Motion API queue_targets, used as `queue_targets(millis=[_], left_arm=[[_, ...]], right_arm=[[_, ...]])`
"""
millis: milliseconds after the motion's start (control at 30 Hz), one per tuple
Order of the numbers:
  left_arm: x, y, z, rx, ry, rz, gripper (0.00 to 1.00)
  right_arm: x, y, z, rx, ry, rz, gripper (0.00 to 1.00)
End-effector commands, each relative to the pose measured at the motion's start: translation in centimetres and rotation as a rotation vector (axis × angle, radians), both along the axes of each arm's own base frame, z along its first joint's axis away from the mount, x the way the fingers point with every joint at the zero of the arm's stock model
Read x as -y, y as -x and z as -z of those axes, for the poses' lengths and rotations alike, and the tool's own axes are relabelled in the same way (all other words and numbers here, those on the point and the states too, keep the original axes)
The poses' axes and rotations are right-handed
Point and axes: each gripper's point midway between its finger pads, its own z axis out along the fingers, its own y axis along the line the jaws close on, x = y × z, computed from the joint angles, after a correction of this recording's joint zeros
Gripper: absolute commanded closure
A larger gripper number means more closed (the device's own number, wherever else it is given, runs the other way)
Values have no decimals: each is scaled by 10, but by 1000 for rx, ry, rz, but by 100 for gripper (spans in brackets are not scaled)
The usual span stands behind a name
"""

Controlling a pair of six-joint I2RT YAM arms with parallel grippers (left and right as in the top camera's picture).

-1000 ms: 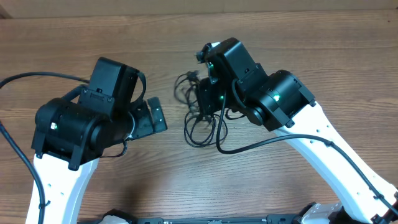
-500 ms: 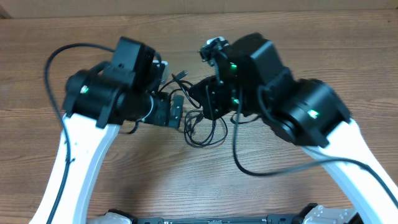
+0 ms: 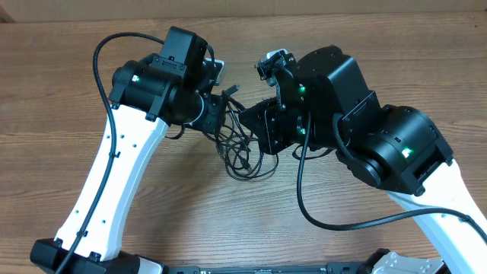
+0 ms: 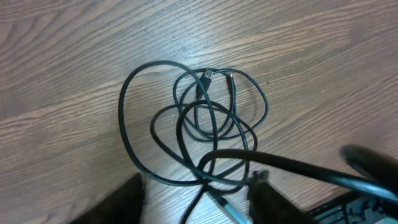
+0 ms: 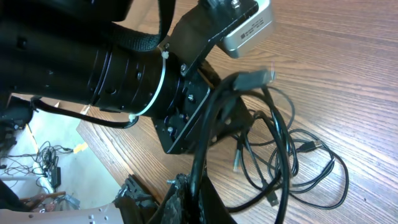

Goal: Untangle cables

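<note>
The cables (image 3: pixel 245 157) lie as a loose tangle of thin black loops on the wooden table between my two arms. In the left wrist view the cables (image 4: pixel 205 115) coil just ahead of my left gripper (image 4: pixel 196 190). Its jaws stand apart, with a strand running between them that neither finger (image 4: pixel 127 202) touches. My left gripper (image 3: pixel 221 116) sits at the bundle's upper left. My right gripper (image 3: pixel 257 126) is shut on one black cable (image 5: pixel 214 118), which rises from the jaws to a plug (image 5: pixel 256 78). My right gripper (image 5: pixel 202 198) is close to the left arm's wrist (image 5: pixel 186 112).
The thick black arm wire (image 3: pixel 335 221) of the right arm loops over the table in front. The left arm's wire (image 3: pixel 103 57) arcs at the back left. In the right wrist view the table edge (image 5: pixel 106 152) drops to the floor.
My left arm swung up and to the right onto the bundle, and its jaws have narrowed. The right arm shifted slightly and kept its cable.
</note>
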Motion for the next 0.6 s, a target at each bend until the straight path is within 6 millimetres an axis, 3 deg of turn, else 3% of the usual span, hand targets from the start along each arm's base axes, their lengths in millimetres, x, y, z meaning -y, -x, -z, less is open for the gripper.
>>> queue_targets(millis=[0, 100, 233, 400, 567], left_arm=[[-6, -3, 0, 11, -22, -24, 63], [-14, -4, 2, 11, -52, -79, 82], [-33, -7, 4, 3, -99, -189, 87], [-60, -6, 7, -26, -146, -339, 91], [-80, -3, 9, -63, -150, -442, 91]], right_arm=[[4, -3, -12, 18, -21, 47, 96], [8, -8, -12, 18, -17, 90, 96], [19, -18, -8, 45, 28, 163, 96], [72, -47, 3, 98, 187, 489, 96], [123, -57, 6, 180, 355, 710, 96]])
